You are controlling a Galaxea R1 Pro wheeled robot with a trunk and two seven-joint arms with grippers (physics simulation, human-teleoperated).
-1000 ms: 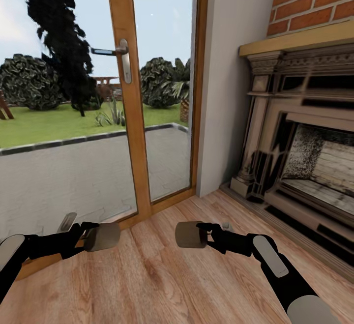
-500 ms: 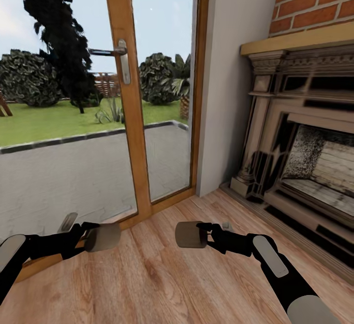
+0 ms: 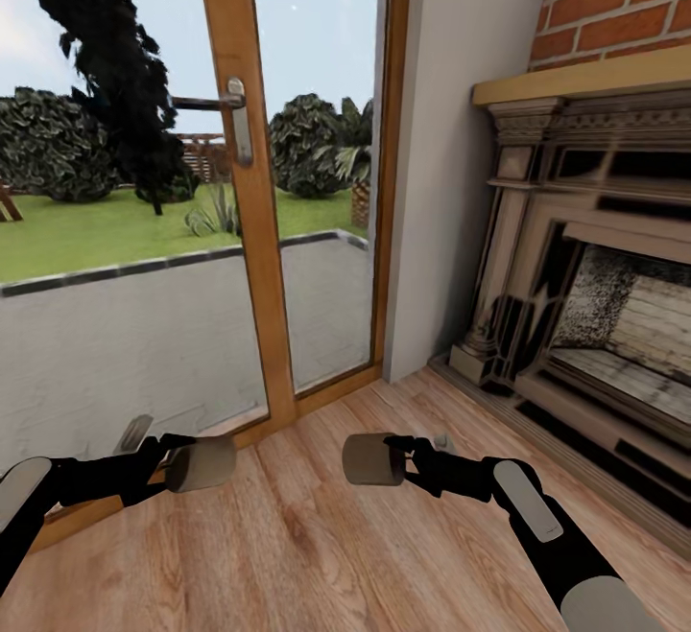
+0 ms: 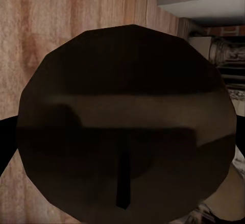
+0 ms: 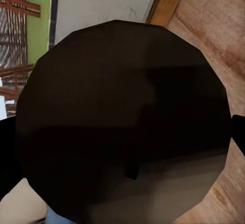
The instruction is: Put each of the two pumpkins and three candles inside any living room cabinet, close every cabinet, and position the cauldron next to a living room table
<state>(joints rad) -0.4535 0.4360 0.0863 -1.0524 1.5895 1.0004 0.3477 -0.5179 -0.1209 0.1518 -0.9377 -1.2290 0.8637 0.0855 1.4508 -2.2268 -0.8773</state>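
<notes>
Wood floor (image 3: 317,555) by glass door (image 3: 240,181) and fireplace (image 3: 595,306); both arms low, stretched forward; left gripper (image 3: 182,459) and right gripper (image 3: 393,457) each clamped one candle: left candle (image 3: 202,462), right candle (image 3: 374,458); two candles

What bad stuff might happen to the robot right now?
1. Each end effector, left and right, carries a candle; either could slip out while driving.
2. The glass door and fireplace stand close ahead, so an arm might bump them.

Wood plank floor (image 3: 317,555) runs to the glass door frame (image 3: 288,402) and fireplace (image 3: 576,325) base.
</notes>
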